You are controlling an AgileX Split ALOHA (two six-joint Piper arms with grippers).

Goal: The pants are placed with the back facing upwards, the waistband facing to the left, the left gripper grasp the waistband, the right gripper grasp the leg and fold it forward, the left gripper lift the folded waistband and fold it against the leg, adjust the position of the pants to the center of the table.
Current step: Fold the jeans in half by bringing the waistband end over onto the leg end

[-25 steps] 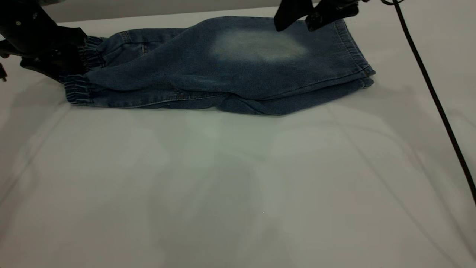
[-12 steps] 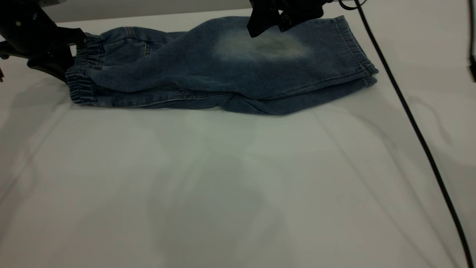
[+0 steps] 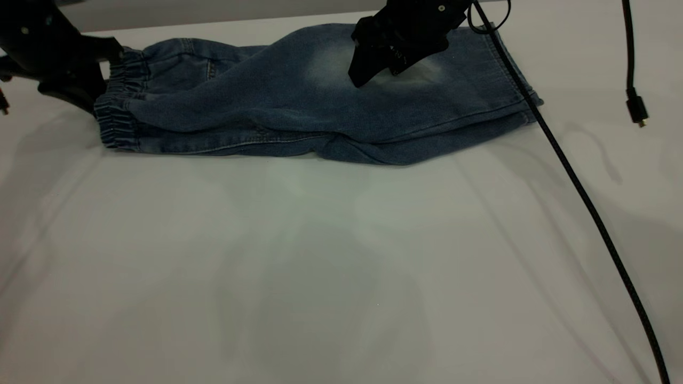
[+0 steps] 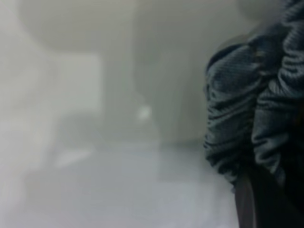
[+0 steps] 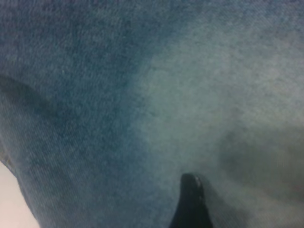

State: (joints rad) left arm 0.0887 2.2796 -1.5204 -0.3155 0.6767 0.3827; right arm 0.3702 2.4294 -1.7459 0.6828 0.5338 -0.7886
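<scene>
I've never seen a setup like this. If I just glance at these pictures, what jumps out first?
Most eye-catching are the blue denim pants, folded lengthwise and lying across the far part of the pale table. The right gripper points down at the pale faded patch on the upper leg, a black cable trailing from it across the table. At the far left, the left gripper sits at the gathered elastic waistband.

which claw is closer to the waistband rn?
Left. The left claw is at the waistband, at the left end of the pants. The right claw is far off, over the pale patch on the leg.
</scene>
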